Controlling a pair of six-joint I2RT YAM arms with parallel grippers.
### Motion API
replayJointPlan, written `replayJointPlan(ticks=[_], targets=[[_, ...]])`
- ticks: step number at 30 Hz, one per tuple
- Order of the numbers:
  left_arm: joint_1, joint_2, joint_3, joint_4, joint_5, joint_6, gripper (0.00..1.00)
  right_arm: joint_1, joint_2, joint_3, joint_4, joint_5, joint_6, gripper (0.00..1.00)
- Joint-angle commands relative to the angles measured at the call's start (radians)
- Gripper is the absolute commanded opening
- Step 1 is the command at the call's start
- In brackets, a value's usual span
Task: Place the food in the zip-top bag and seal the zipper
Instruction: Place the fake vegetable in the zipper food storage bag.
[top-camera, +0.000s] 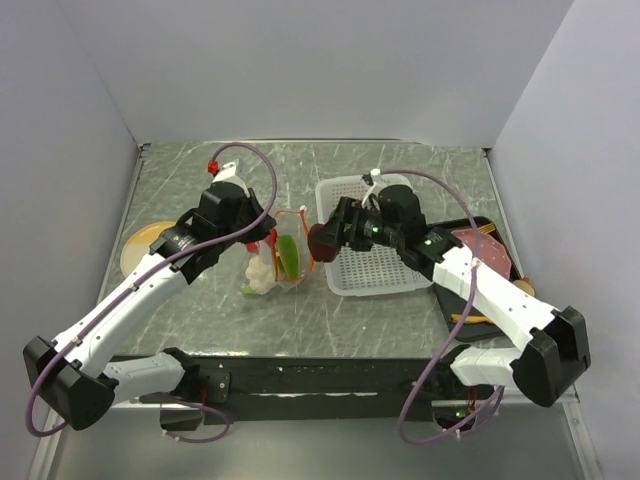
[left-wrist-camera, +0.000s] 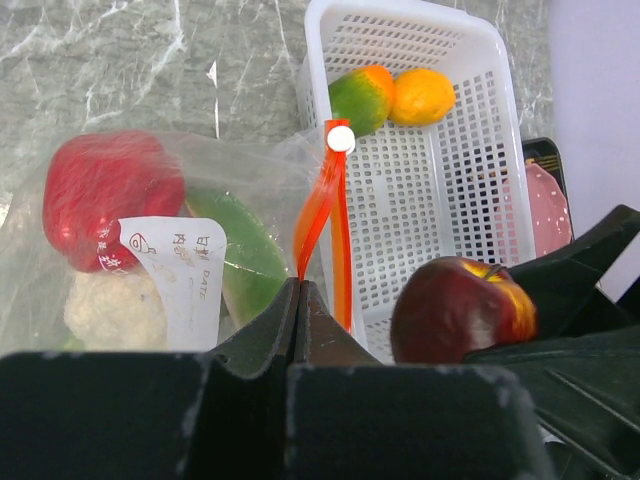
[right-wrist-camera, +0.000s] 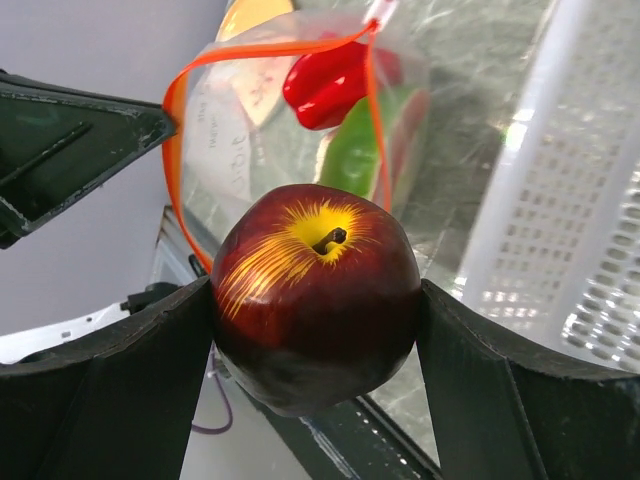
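Closing in on the bag now. The right gripper (top-camera: 328, 238) is clamped on the dark red apple (right-wrist-camera: 315, 295), poised at the left wall of the white basket (top-camera: 372, 272). Just left of that basket stands the zip-top bag (left-wrist-camera: 150, 230), already holding the red pepper (left-wrist-camera: 105, 195), the cauliflower (left-wrist-camera: 110, 305) and the green watermelon slice (left-wrist-camera: 245, 260).

The left gripper (left-wrist-camera: 300, 300) is pinched tight on the bag's rim, right where the orange-red zipper (left-wrist-camera: 325, 210) comes down.

Here's the danger, for my money: that mouth is held at one point only, and the loop looks little wider than the apple. Push in off-centre and the fruit could snag the strip, tug it from the pinch or tip the bag away from the basket. Let go early and the apple likely rolls between bag and basket.

The right arm reaches across the basket, wrist aimed leftward at the mouth; the left arm stretches in from the basket's far-left side. Mango (left-wrist-camera: 360, 97) and orange (left-wrist-camera: 422, 95) wait at the basket's far end.
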Motion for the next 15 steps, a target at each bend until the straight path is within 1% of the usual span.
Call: replayJointPlan(ticks=[1, 5, 9, 13, 15], targets=[[0.001, -0.028, 0.007, 0.040, 0.013, -0.008, 0.01, 0.036, 0.059, 0.079, 0.067, -0.025, 0.010, 0.53], [0.001, -0.021, 0.016, 0.034, 0.022, -0.003, 0.01, 0.068, 0.136, 0.146, 0.033, -0.025, 0.016, 0.54], [0.003, -0.025, 0.016, 0.034, 0.021, -0.008, 0.01, 0.101, 0.196, 0.163, 0.059, -0.024, 0.034, 0.54], [0.003, -0.047, 0.007, 0.036, 0.025, -0.009, 0.01, 0.119, 0.291, 0.220, 0.000, 0.006, 0.025, 0.55], [0.003, -0.050, 0.010, 0.031, 0.022, -0.006, 0.01, 0.124, 0.308, 0.229, 0.018, -0.005, 0.025, 0.56]])
